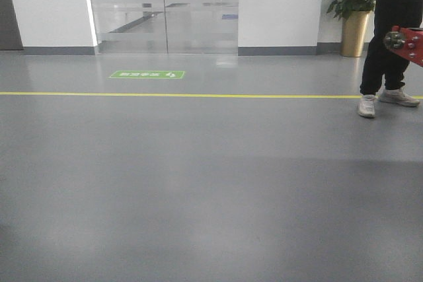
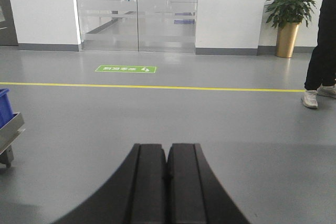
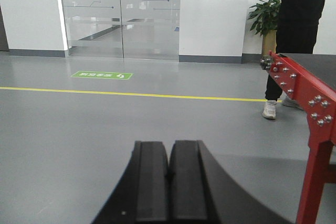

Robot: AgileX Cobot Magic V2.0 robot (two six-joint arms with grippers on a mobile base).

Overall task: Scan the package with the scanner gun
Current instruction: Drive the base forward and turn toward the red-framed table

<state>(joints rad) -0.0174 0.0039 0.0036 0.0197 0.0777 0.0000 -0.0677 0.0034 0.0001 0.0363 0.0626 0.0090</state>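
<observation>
The package and the scanner gun are out of view in all three views. In the left wrist view my left gripper (image 2: 167, 147) is shut, its black fingers pressed together with nothing between them, pointing out over bare grey floor. In the right wrist view my right gripper (image 3: 169, 144) is likewise shut and holds nothing, also raised over the floor. Neither gripper shows in the front view.
A red metal frame with a grey top (image 3: 307, 90) stands at the right. A person in black (image 1: 390, 37) stands just in front of the yellow floor line (image 1: 165, 94). A blue bin on a grey cart (image 2: 6, 121) sits at the left. Glass doors (image 1: 162, 8) and a potted plant (image 1: 353, 11) are at the back.
</observation>
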